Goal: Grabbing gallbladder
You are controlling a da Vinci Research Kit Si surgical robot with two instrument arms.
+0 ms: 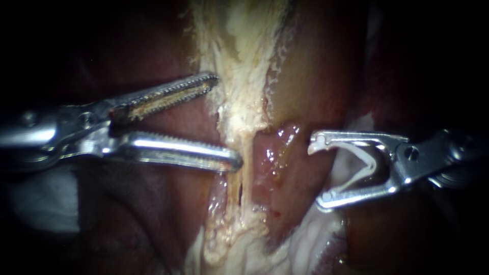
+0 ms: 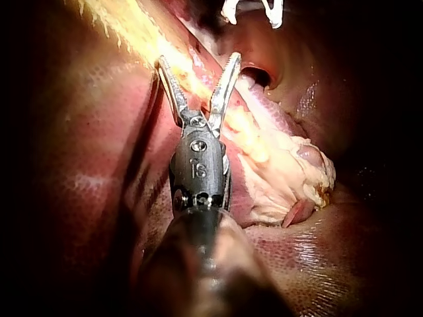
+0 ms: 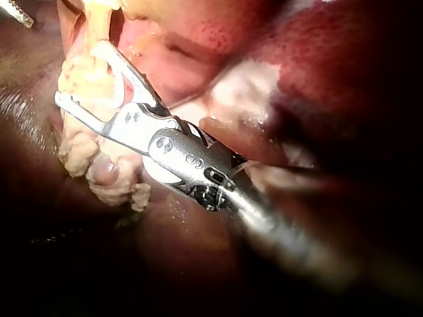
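**Entry: left instrument (image 1: 225, 121), tool open, nothing gripped; gallbladder (image 1: 277, 153) not yet held.**
Nearest, the toothed tool lay gaping across the pale fatty strip (image 1: 239, 107). Opposite it, the right instrument (image 1: 317, 174) had its tool spread around a white clip (image 1: 367, 160) seated against both sides. The gallbladder, judged to be the pale yellow-white body, sat at the top centre, with the liver (image 2: 86, 178) behind. Risks: closing here would likely take only fat, which could slip or tear. Too deep a bite could pierce the wall. The clip's hooked end could snag tissue.

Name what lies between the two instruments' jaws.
Endoscope view: a pale fibrous strip, then pink tissue, between the left instrument, jaws open, and the right instrument, holding a white clip.
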